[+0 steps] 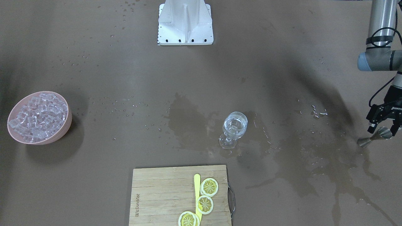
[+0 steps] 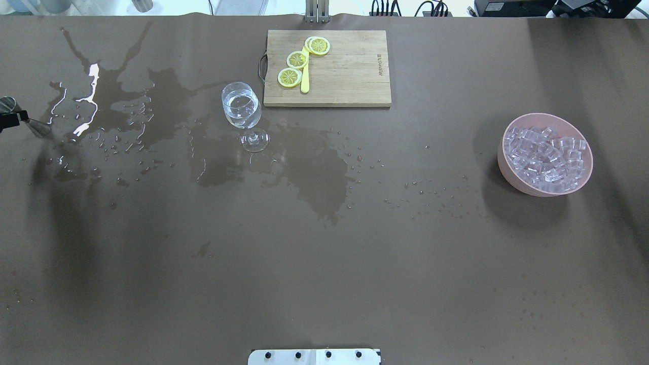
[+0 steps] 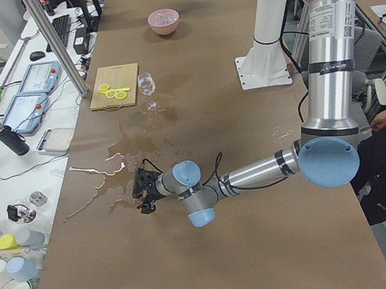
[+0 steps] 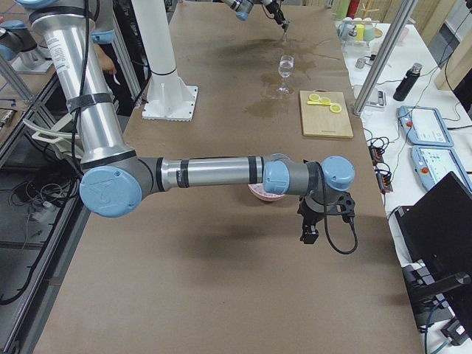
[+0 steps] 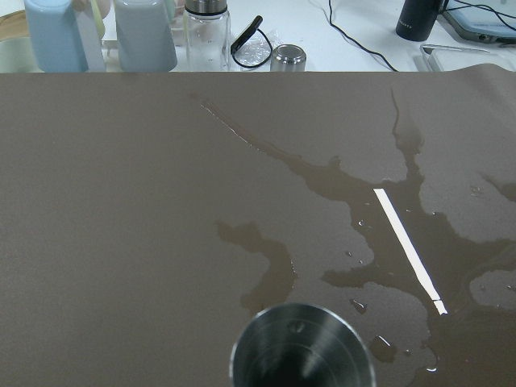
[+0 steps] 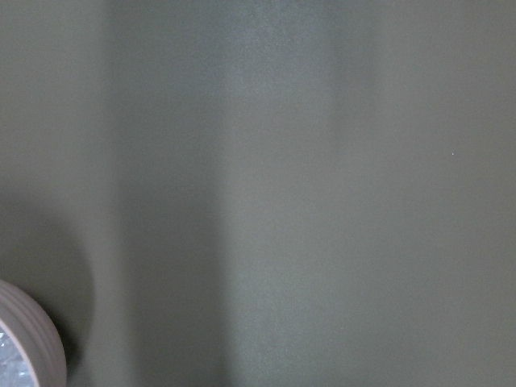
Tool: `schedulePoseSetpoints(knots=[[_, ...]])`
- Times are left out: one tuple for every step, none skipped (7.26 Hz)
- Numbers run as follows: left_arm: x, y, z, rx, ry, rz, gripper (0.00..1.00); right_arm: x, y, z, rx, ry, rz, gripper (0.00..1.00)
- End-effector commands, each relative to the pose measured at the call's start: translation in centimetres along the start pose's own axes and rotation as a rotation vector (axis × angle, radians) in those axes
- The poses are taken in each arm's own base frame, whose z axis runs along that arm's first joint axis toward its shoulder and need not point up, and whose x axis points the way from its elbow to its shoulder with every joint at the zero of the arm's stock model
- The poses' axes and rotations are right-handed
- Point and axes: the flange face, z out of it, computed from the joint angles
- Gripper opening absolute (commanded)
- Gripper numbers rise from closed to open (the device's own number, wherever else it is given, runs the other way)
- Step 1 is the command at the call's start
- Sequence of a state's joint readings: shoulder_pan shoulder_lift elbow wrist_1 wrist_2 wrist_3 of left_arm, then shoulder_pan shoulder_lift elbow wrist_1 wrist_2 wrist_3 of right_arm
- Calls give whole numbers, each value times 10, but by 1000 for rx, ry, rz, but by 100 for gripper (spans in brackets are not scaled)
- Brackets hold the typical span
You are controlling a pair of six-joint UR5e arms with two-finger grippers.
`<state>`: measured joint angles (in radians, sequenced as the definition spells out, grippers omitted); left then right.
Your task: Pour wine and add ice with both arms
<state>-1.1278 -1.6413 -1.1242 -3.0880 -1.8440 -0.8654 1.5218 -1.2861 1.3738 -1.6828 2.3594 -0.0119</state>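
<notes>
- You are seeing the left hand (image 2: 15, 119) cut off at the overhead view's edge.
- The right hand (image 4: 321, 225) is showing too small to judge.
- The left wrist view is cropping the jigger (image 5: 302, 351).

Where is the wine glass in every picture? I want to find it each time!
Exterior front-facing: the wine glass is right of centre, above the cutting board, near its right corner.
Overhead exterior: upper left of centre, left of the board.
Exterior left: far up the table, right of the board.
Exterior right: top middle, above-left of the board.
Left wrist-mounted: not in it.
Right wrist-mounted: not in it.
Shared landmark: the cutting board with lemon slices.
</notes>
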Motion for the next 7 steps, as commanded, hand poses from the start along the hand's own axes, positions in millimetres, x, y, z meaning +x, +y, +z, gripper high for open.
schedulePoseSetpoints(knots=[[8,-26,-9,7,-8,-28,90,-3,-5,-2,1,0,-2,100],[11,-38,-16,-12,-5,-44,91,-4,-6,-3,2,0,-2,100],[1,-48,-27,-33,17,-55,90,-6,-9,-4,2,0,-2,100],[-4,-52,-31,-36,16,-60,91,-12,-14,-10,-9,0,11,100],[-23,-67,-41,-62,-17,-102,90,-14,-16,-11,-16,0,16,100],[-42,-89,-60,-120,-9,-108,91,-16,-18,-13,-14,0,14,100],[-51,-102,-74,-165,-14,-90,95,-17,-20,-15,-12,0,14,100]])
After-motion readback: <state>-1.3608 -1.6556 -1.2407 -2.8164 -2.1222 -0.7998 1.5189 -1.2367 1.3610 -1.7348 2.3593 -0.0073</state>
